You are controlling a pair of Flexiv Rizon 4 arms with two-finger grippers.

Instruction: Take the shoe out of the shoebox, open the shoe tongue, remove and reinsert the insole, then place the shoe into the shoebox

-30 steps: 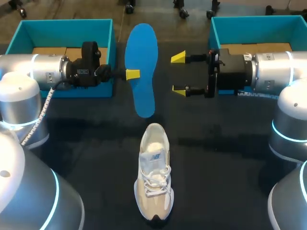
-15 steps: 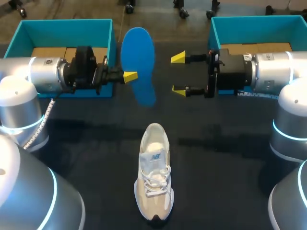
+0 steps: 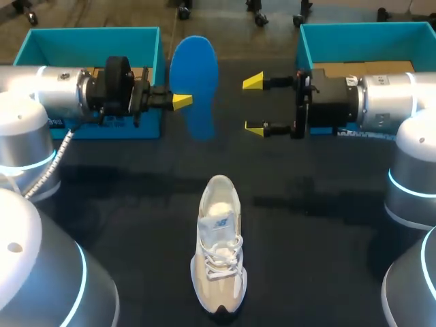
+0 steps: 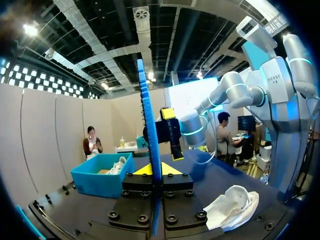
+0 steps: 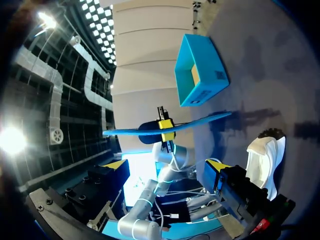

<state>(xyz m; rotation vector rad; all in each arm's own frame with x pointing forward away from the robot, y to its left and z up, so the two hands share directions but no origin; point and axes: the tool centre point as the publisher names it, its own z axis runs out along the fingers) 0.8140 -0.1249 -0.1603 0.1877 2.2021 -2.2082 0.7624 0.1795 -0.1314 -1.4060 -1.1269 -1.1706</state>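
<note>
Left gripper (image 3: 181, 102) is clamping the blue insole (image 3: 194, 68) by one long edge, mid-length; right gripper (image 3: 254, 105) is facing it from just beyond, fingers apart; shoe (image 3: 219, 252) is sitting well below both; the insole is probably light, thin and floppy, so pinching near its middle is limiting droop.

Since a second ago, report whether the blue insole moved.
Yes. The insole, in the left claw, has shifted toward the left shoebox, its near end farther from the shoe.

Dark table (image 3: 320, 259), 1 shoe (image 3: 219, 245) (upright), 2 teal boxes (image 3: 88, 46) (image 3: 361, 42)
</note>
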